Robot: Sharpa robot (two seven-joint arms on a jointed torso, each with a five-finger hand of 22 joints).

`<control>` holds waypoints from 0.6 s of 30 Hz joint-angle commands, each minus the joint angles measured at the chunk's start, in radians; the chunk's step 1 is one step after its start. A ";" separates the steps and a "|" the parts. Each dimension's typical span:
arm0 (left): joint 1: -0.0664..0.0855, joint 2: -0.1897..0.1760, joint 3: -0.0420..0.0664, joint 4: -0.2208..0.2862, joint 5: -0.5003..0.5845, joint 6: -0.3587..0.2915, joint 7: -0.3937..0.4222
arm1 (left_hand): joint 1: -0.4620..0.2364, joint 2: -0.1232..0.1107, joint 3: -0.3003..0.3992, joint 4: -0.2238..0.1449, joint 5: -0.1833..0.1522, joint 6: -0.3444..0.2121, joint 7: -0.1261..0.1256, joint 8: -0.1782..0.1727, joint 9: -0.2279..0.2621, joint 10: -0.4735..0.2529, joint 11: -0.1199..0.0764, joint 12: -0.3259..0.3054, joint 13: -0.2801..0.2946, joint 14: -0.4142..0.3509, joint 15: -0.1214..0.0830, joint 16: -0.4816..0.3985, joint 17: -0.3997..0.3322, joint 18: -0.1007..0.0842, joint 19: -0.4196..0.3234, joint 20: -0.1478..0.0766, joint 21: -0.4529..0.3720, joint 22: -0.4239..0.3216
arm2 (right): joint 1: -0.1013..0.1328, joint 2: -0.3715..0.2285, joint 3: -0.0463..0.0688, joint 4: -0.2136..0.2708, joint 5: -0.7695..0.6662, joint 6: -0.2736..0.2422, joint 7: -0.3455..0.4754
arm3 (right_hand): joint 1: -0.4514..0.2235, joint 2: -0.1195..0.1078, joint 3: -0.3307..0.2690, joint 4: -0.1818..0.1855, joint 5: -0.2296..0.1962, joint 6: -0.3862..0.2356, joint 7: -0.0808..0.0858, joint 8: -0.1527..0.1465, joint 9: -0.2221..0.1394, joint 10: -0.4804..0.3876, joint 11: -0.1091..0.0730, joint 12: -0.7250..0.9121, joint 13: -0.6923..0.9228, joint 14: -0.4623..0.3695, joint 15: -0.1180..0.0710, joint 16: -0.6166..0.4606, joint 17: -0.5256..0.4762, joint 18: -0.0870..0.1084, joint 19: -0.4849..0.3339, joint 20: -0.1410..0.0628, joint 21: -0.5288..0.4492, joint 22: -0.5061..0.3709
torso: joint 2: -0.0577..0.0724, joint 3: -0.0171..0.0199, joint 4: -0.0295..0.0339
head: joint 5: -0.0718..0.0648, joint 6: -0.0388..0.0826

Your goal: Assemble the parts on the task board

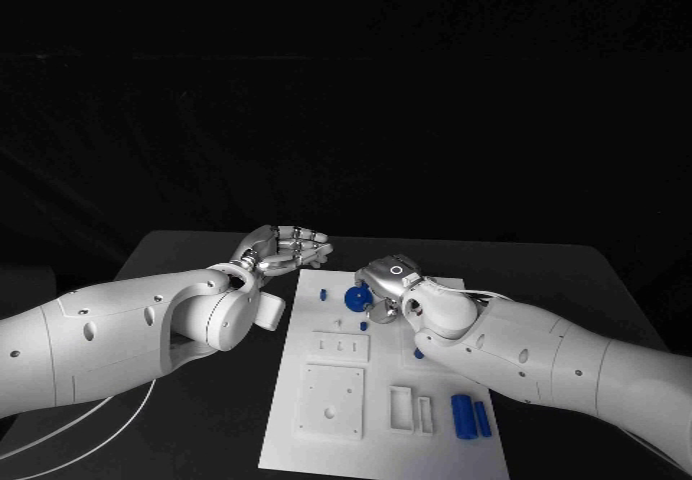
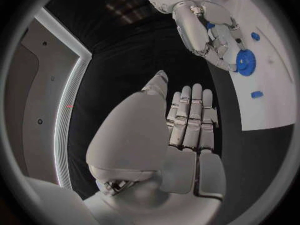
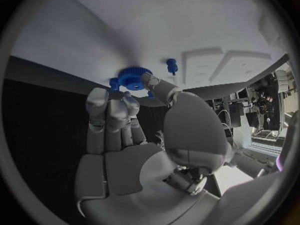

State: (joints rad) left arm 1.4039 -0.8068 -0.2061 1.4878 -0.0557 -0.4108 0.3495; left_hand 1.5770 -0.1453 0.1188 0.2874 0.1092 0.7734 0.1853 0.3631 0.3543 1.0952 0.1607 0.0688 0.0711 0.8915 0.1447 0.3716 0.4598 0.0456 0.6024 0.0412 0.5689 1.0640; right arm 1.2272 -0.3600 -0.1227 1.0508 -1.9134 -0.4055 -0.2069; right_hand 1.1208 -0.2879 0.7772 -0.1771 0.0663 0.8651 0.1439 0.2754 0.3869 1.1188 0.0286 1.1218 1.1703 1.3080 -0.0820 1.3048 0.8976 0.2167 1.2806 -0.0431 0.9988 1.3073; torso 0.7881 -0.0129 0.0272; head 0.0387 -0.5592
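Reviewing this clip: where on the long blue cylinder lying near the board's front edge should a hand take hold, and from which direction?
Grip the blue cylinder across its middle, coming down from above. It lies flat on the board, its long axis running toward the robot, so its two long sides are the ones to pinch. A narrower blue piece lies close alongside on the right, so room for fingers there looks tight.

1 task board (image 1: 382, 420), 2 hands, 1 blue gear (image 3: 134, 78), several small blue parts.
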 commanded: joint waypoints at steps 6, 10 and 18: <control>0.003 0.001 0.001 -0.001 -0.004 0.003 0.005 | 0.008 0.007 -0.005 0.001 -0.006 0.006 0.004 -0.004 -0.002 -0.005 0.004 -0.002 -0.001 0.000 0.004 -0.004 0.001 0.013 0.002 0.007 -0.004 0.002 | -0.001 -0.003 -0.001 -0.005 0.042 0.043 0.008 | 0.019 0.014 0.035 0.003 0.051 -0.044 0.000 -0.024 -0.009 -0.004 0.003 0.000 -0.003 0.000 0.005 -0.009 0.003 0.045 -0.006 0.004 -0.007 0.013 | 0.000 0.0004 -0.0002 | 0.002 -0.001; 0.003 0.000 0.001 -0.001 -0.004 0.003 0.005 | 0.007 0.008 -0.005 0.001 -0.006 0.006 0.004 -0.004 -0.002 -0.005 0.004 -0.002 -0.001 0.000 0.004 -0.005 0.001 0.013 0.002 0.007 -0.004 0.002 | -0.001 -0.008 -0.001 -0.001 0.057 0.036 0.010 | 0.027 0.030 0.054 -0.001 0.066 -0.039 -0.001 -0.019 -0.007 -0.005 0.002 0.002 -0.004 0.001 0.004 -0.010 0.004 0.045 -0.007 0.005 -0.008 0.014 | 0.000 0.0002 -0.0003 | 0.001 -0.001; 0.003 -0.004 0.001 -0.010 -0.004 0.005 0.008 | 0.007 0.008 -0.006 0.001 -0.006 0.006 0.004 -0.005 -0.002 -0.005 0.004 -0.002 -0.001 0.000 0.004 -0.005 0.001 0.013 0.002 0.007 -0.004 0.002 | 0.001 -0.056 0.004 0.035 0.191 -0.138 0.088 | 0.003 0.028 0.060 -0.006 0.089 -0.029 0.004 -0.009 -0.003 -0.002 0.005 0.007 -0.005 0.003 0.007 -0.009 0.009 0.045 -0.002 0.006 -0.003 0.016 | -0.002 0.0009 -0.0035 | 0.000 0.003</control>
State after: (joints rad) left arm 1.4039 -0.8102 -0.2060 1.4793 -0.0558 -0.4107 0.3482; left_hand 1.5809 -0.1414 0.1188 0.2874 0.1092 0.7734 0.1853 0.3631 0.3534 1.0952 0.1607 0.0688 0.0711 0.8915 0.1447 0.3716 0.4596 0.0441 0.6024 0.0412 0.5690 1.0648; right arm 1.2271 -0.4077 -0.1210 1.0741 -1.8151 -0.4371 -0.1805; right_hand 1.1315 -0.2580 0.8416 -0.1838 0.1512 0.8266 0.1469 0.2633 0.3835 1.1107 0.0364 1.1239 1.1669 1.3103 -0.0795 1.2985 0.9060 0.2154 1.2768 -0.0393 0.9948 1.3073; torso 0.7876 -0.0123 0.0257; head 0.0401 -0.5585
